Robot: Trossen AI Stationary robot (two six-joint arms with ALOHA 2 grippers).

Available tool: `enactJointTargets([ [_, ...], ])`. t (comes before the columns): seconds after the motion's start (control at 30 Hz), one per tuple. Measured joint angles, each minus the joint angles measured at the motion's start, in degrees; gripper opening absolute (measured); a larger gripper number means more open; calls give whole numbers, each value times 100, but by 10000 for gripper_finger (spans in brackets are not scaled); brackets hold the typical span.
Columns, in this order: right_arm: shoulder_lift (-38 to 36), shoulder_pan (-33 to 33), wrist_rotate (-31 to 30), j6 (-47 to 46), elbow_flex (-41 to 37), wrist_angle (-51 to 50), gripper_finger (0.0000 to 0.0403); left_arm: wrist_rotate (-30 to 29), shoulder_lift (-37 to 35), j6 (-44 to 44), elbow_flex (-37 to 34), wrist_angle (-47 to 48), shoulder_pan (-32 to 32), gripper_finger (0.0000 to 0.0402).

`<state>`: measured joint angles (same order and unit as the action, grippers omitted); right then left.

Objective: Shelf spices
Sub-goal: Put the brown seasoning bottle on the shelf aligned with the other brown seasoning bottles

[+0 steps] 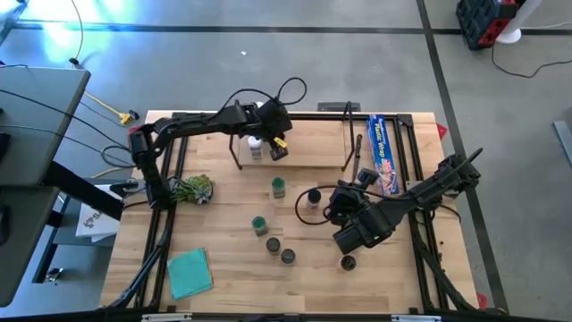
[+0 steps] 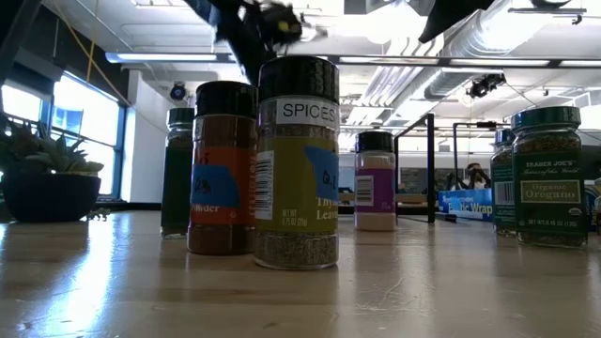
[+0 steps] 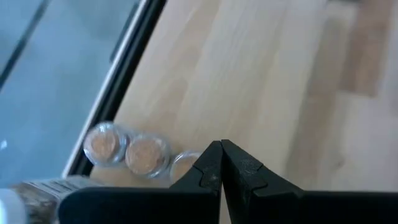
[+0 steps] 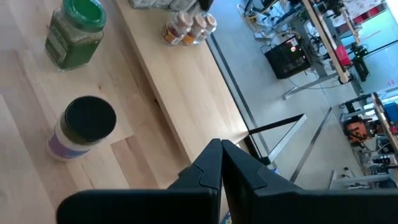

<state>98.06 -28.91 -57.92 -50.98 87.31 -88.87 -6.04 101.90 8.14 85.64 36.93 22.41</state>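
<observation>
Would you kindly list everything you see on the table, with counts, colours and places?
table: one, light wood, black frame.
shelf: one, light wood, far edge, centre.
shelf jars: at least three, clear with pale lids, shelf's left end.
table jars: eight, four green lids and four dark, in front of the shelf.
box: one, blue, right of the shelf.
cloth: one, teal, near left corner.
plant: one, green, left side.
left gripper: shut, over the shelf's left end.
right gripper: shut, empty, over the table's right half.
</observation>
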Motion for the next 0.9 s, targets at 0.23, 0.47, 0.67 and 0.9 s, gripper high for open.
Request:
enactJointTargets([
  [0.23,-363,-376,177,-198,4,-16,4,81,-1138,-27,-284,76,-583,0],
  [0.47,-1169,-1117,1985,-407,4,397,4,-335,-2755,-837,-1912,-614,-1757,0],
  [0.67,-1118,-1749,2778,-967,1,702,4,-1348,-3758,-2120,-3280,-1271,-3064,0],
  [0.9,-1034,-2250,3451,-1988,-748,1281,56,-2185,-4089,-3417,-4103,-1712,-4336,0],
])
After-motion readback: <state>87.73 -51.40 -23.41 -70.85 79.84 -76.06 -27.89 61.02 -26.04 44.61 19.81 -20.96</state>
